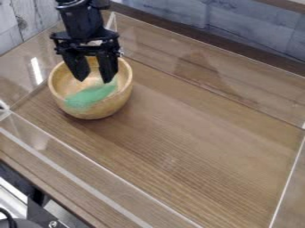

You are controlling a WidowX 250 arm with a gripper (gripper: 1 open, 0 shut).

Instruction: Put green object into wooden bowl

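Over the wooden bowl: the green object is still dropping, long axis running from lower left to upper right.
Fingers: spread open, empty, straddling the block's upper end.
Gripper: directly above the block.
Next move: likely straight up off the counter.

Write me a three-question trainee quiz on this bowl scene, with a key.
1. True or false: the green object is dropping into the wooden bowl.
2. The end effector is: A) shut on the green object, B) open above the bowl, C) off to the side resting on the table.
3. Fill in: the bowl stands near the table's far-____ corner as the camera sees it.

Key: 1 true; 2 B; 3 left.
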